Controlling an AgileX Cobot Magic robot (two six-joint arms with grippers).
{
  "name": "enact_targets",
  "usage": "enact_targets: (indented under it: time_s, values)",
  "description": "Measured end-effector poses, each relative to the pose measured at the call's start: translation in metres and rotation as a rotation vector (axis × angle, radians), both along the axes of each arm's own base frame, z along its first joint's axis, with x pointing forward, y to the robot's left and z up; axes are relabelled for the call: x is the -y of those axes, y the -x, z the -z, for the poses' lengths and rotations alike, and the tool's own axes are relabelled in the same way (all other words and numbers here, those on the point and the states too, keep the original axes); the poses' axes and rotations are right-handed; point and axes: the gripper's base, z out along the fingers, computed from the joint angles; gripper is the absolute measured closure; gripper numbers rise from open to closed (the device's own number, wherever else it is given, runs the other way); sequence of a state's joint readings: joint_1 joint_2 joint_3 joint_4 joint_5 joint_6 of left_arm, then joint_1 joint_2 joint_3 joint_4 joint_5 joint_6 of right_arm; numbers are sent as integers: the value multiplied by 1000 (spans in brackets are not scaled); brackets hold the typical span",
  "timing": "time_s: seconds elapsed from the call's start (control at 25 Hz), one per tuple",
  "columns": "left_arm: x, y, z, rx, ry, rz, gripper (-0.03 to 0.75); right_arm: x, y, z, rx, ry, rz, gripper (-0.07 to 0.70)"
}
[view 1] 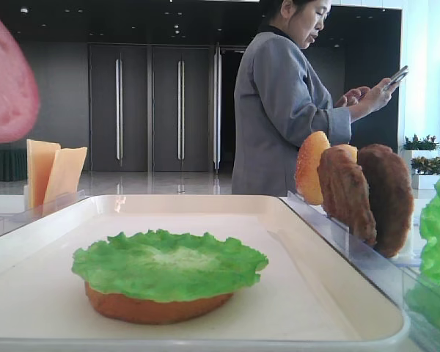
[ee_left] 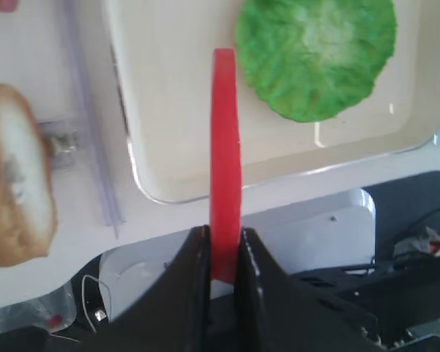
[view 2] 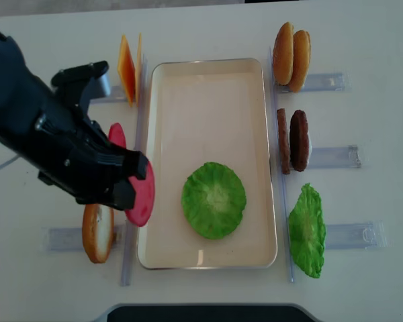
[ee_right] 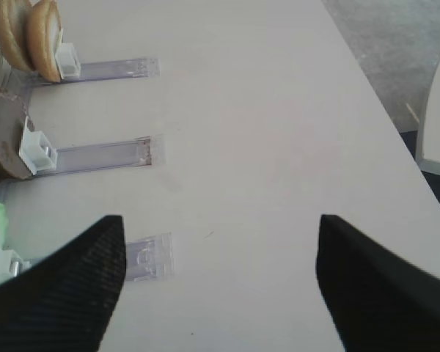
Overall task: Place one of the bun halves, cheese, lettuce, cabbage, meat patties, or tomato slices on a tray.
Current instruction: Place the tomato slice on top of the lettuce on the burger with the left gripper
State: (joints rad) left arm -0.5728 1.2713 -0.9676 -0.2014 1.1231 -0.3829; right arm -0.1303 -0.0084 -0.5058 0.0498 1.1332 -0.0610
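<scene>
So the left gripper (view 2: 138, 176) is clamped on a tomato slice (view 2: 142, 194) held on edge just over the tray's (view 2: 162, 231) left rim, with the lettuce (view 2: 213, 199) farther in toward the tray's middle, away from the idle, spread-open right gripper (ee_right: 220, 282).

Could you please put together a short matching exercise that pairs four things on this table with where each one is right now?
Things:
1. tomato slice
2. lettuce
3. meat patties
4. cheese

Places:
A. standing in a clear holder right of the tray
B. lying flat on the tray
C. clamped on edge in the left gripper
D. standing in a holder left of the tray's far end

Pairs: 1-C, 2-B, 3-A, 4-D
</scene>
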Motion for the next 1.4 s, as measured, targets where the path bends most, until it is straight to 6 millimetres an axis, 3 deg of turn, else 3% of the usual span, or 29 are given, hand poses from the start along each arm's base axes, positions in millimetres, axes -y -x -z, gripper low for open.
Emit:
enact_targets:
  time_s: [0.28, 0.44, 0.68, 0.88, 1.0, 1.2, 1.4]
  values:
    - [19, -18, 16, -54, 194, 150, 658, 0, 0, 0, 0, 0, 0, 118]
    - [16, -36, 17, -23, 351, 164, 658, 0, 0, 0, 0, 0, 0, 118]
    - [6, -40, 36, -14, 376, 243, 658, 0, 0, 0, 0, 0, 0, 118]
    - [12, -36, 62, -63, 464, 306, 658, 0, 0, 0, 0, 0, 0, 118]
    - [17, -39, 66, -25, 523, 335, 658, 0, 0, 0, 0, 0, 0, 118]
    - [19, -47, 71, 27, 523, 314, 658, 0, 0, 0, 0, 0, 0, 118]
    - [22, -54, 89, -51, 521, 251, 658, 0, 0, 0, 0, 0, 0, 118]
